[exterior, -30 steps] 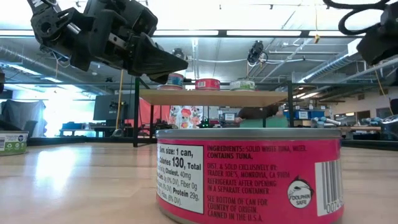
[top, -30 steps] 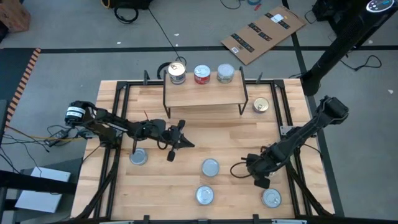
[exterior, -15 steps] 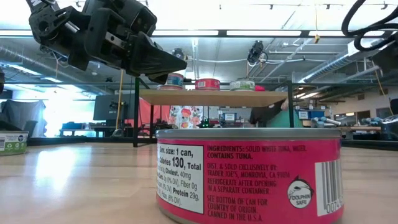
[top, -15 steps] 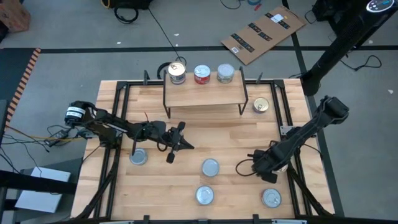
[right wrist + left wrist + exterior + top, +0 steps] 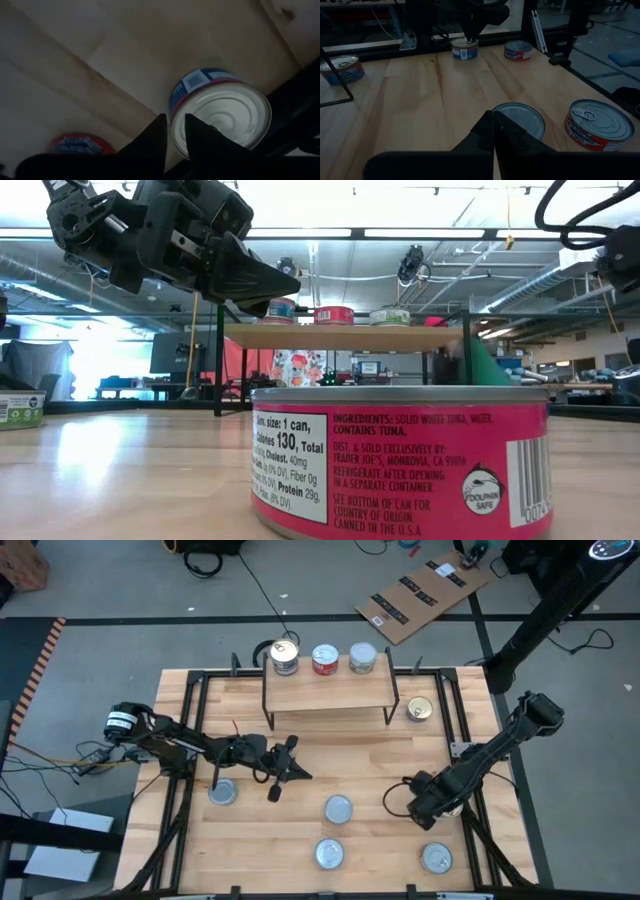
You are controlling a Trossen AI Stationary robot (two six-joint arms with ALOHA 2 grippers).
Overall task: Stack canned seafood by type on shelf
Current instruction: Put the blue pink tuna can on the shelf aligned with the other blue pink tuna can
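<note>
- A robotics lab or workshop in a large open industrial hall.
- Exposed ducts point(image 5: 60, 265) and strip lights point(image 5: 420, 232) run overhead.
- Workbenches and monitors point(image 5: 170, 355) stand behind.
- Cables point(image 5: 215, 555) and flattened cardboard point(image 5: 425, 592) lie on the grey floor.

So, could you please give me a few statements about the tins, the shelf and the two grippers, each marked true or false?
1. Three tin stacks stand on the small light-wood shelf. True.
2. The left gripper holds a tin. False: it is shut on nothing, above the table.
3. A gold-topped tin sits on the tabletop beside the shelf. True.
4. The middle tin on the shelf is blue. False: it is red.
5. The right gripper hangs over the silver-topped blue-labelled tin. True.
</note>
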